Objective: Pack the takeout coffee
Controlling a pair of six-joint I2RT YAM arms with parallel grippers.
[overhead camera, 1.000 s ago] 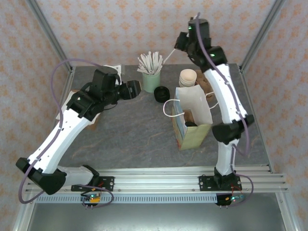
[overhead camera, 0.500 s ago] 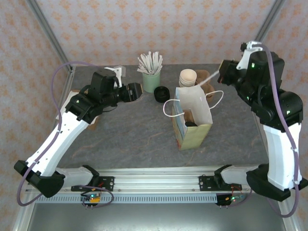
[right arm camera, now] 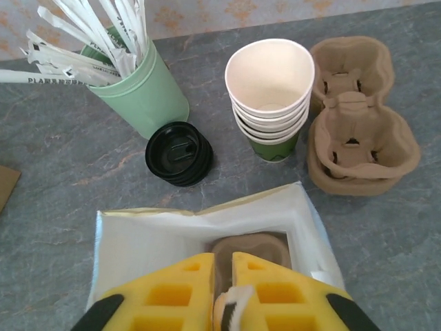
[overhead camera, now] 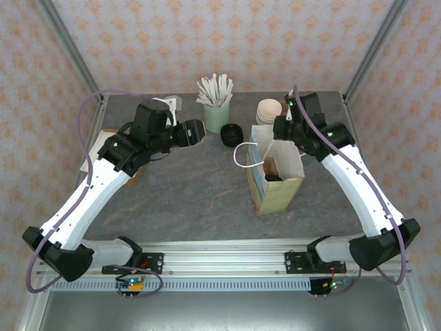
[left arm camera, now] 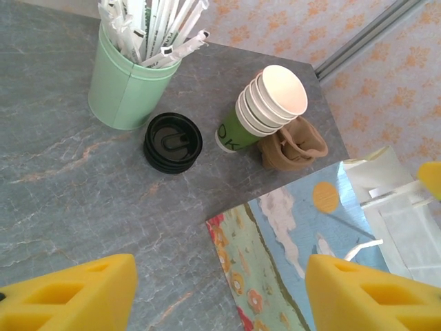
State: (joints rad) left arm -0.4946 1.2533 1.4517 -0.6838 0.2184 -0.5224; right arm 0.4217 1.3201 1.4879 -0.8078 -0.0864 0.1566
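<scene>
A short stack of round black plastic lids sits on the table. It is just beside a pale green mug of white wrapped sticks [overhead camera: 216, 114] and near a stack of lidless green paper cups with cream insides [overhead camera: 269, 110]. From above, its top lid hides most of the ones below.

It is probably light. The plastic is thin and could bend under a hard squeeze, and the smooth lid could pop off. The best hold is likely around the lid rims, with the jaws fully spread.

The left gripper [left arm camera: 220, 276] hovers near the lids, fingers wide apart and empty. The right gripper [right arm camera: 220, 303] hangs over an open white paper bag with a printed side [overhead camera: 279, 186]. Its fingers are almost together, apparently pinching a white wrapped stick [right arm camera: 231, 312].

The grey marbled table [overhead camera: 186, 186] leaves open space on the lids' near side. Peach-patterned walls enclose the table.
</scene>
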